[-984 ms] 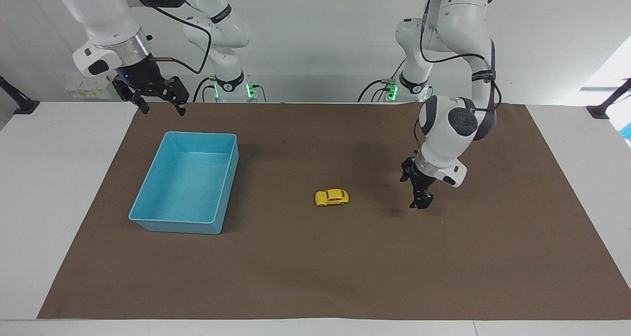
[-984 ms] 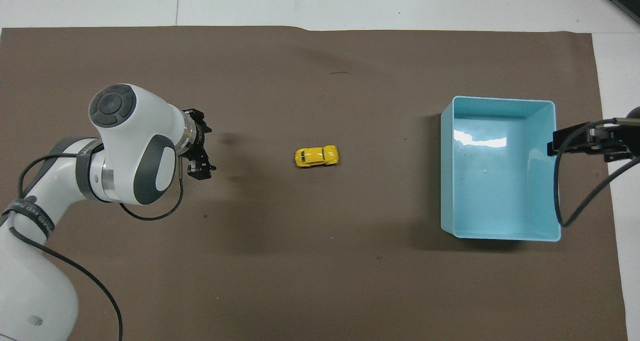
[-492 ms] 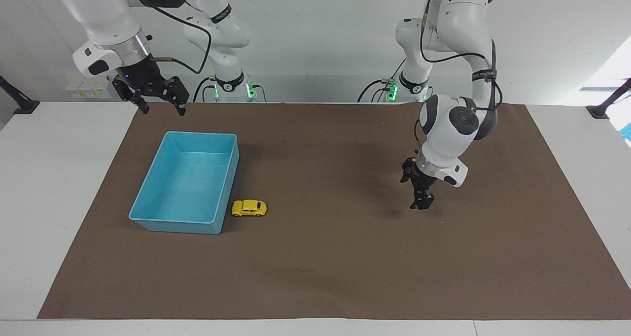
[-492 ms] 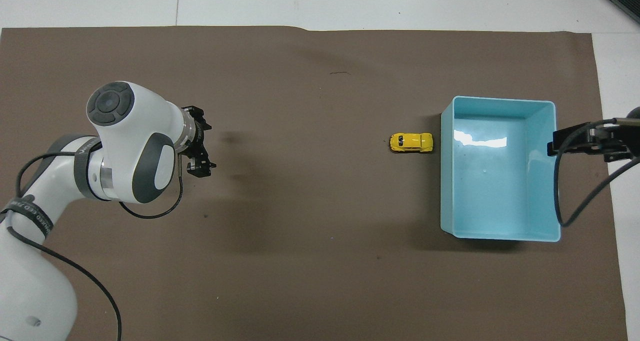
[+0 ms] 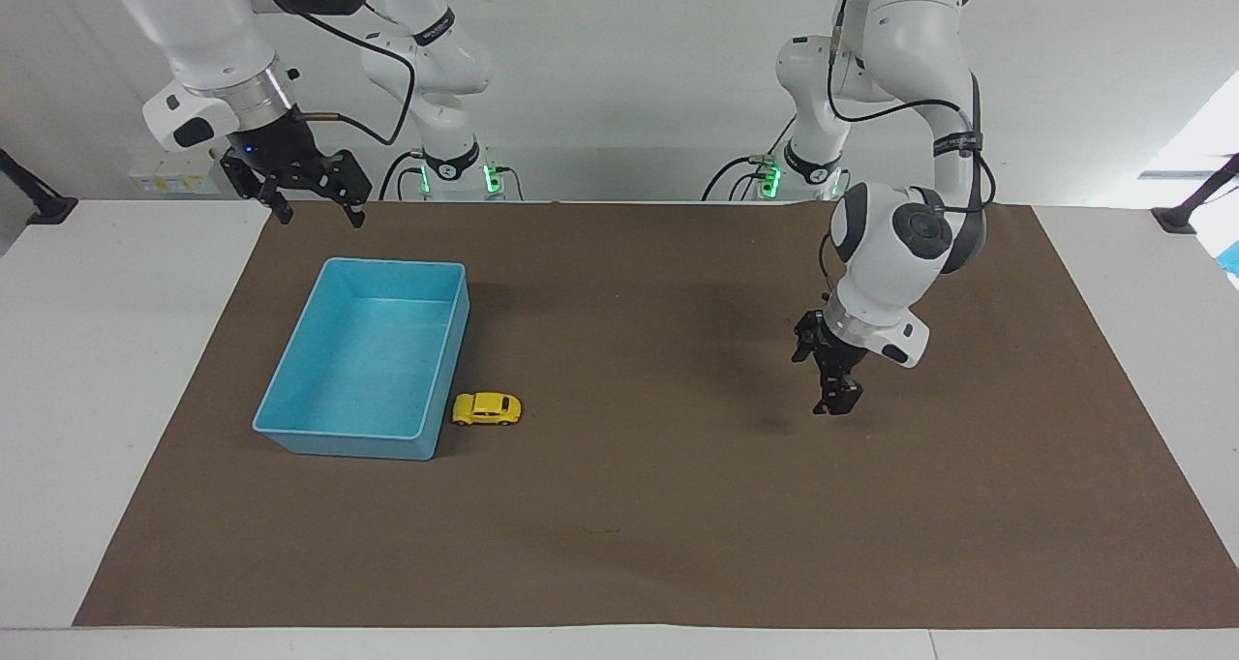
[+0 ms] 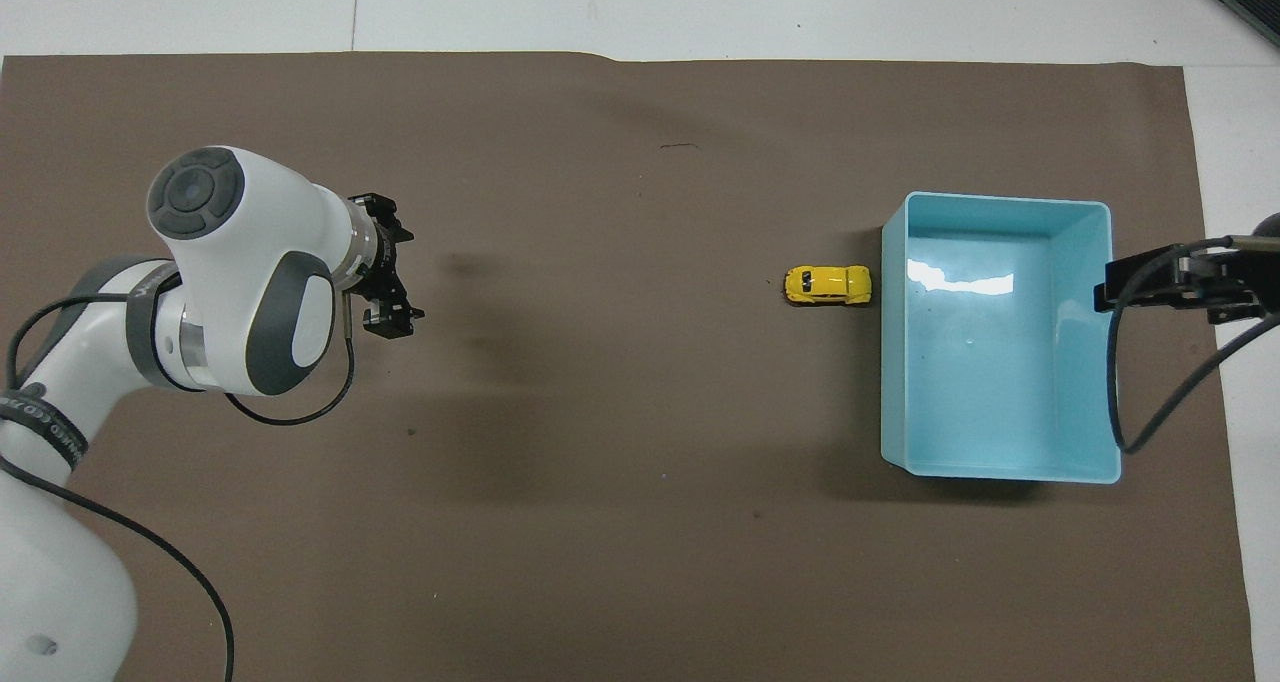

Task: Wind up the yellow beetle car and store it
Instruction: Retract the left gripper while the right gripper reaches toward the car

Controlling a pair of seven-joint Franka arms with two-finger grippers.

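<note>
The yellow beetle car (image 5: 487, 408) stands on its wheels on the brown mat, right beside the blue tray's (image 5: 290, 426) long wall that faces the left arm's end. It also shows in the overhead view (image 6: 827, 285) next to the tray (image 6: 1085, 342). My left gripper (image 5: 834, 401) hangs open and empty low over the mat toward the left arm's end, well apart from the car; it also shows in the overhead view (image 6: 392, 274). My right gripper (image 5: 317, 213) waits open and empty, raised over the mat's edge by the tray.
The brown mat (image 5: 678, 525) covers most of the white table (image 5: 87, 350). The tray holds nothing.
The car has rolled from the mat's middle to the tray's wall and stopped there. The left gripper has drifted slightly away from it. The right arm has not moved.
</note>
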